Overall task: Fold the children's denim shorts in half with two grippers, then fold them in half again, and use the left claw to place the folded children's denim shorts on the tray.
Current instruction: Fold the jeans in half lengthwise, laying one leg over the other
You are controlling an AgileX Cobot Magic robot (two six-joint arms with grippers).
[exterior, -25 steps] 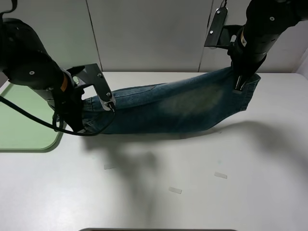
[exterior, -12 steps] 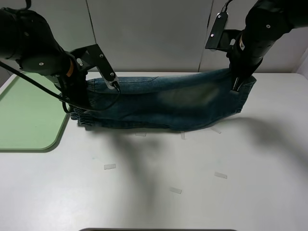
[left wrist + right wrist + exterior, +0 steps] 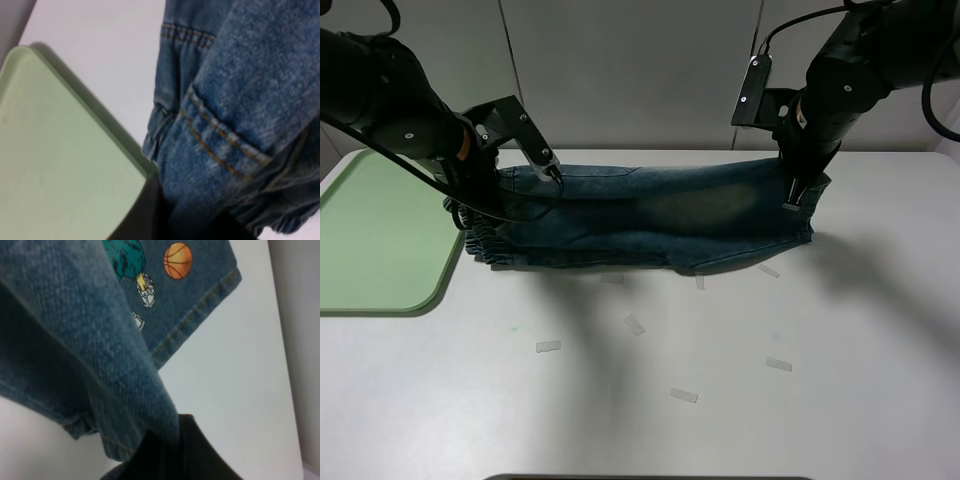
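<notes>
The children's denim shorts are held up stretched sideways over the white table, with the top layer folded over the lower one. My left gripper is shut on their gathered left end, beside the pale green tray. My right gripper is shut on the right end. In the left wrist view, denim hems hang over a dark finger, with the tray next to them. In the right wrist view, denim bearing the cartoon print drapes over a dark finger.
Several small white tape strips lie on the table in front of the shorts, for example one strip near the middle and another strip closer to the front. A grey panelled wall stands behind the table.
The left gripper has carried its end of the shorts back. The cloth hung lifted before and is still held up over the table. The right gripper has moved left and lower.
</notes>
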